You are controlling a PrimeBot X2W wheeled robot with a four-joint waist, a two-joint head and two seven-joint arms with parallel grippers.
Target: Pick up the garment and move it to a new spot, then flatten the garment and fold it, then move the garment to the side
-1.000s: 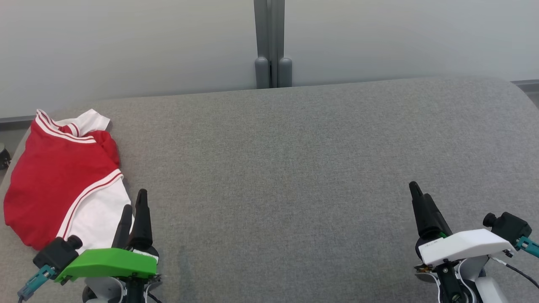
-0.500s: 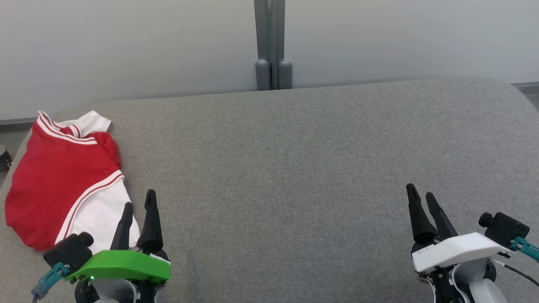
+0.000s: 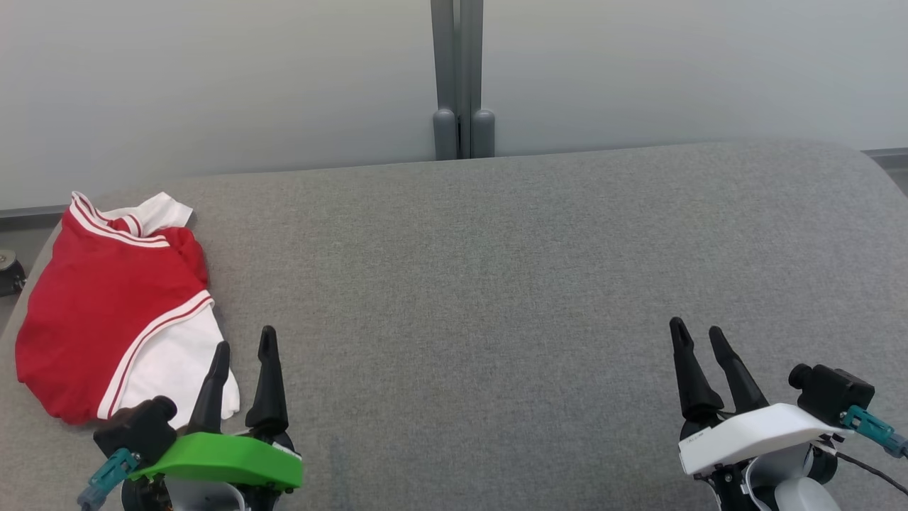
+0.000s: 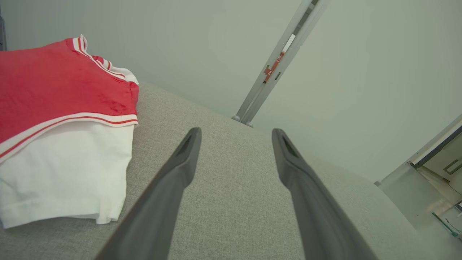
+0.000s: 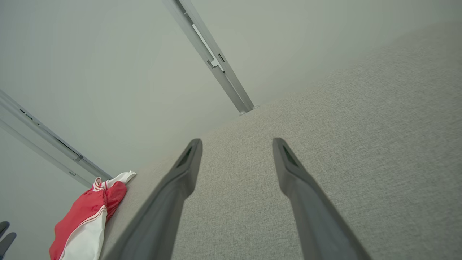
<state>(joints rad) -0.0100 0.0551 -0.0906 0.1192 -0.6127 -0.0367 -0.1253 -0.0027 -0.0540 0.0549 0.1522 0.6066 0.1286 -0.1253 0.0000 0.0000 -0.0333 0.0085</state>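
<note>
Garment (image 3: 106, 298): far left end of the cushion (image 3: 496, 284), close to its left edge. It lies as a compact flat bundle, red body toward the back, white sleeve toward the robot, striped seam between them. Nothing is touching it. In the left wrist view the sleeve hem and side edges look roughly squared, so it reads as folded rather than crumpled.

Left gripper (image 3: 245, 338): just beside the garment's near right corner. Fingers are spread wide with nothing between them, tips over bare cushion, pointing away from the robot. No contact with the cloth that can be made out.

Middle: bare cushion, with a grey post (image 3: 459, 71) against the wall behind.

Right gripper (image 3: 696, 327): lower right, well apart from the garment. Jaws are wide and empty, also over bare cushion.

Step, as a judgement: a folded bundle parked at the side with both claws released fits the last step, move-to-side, being done or just finishing. It can't be ruled out that this is the start, before the first pick, since the bundle alone doesn't settle it.

Next move:
- If finishing: the left arm needs to pull clear without dragging the sleeve corner beside its left finger.
- If starting: the left gripper needs to swing left over the cloth and pinch an edge. The right is too far off to help yet.
</note>
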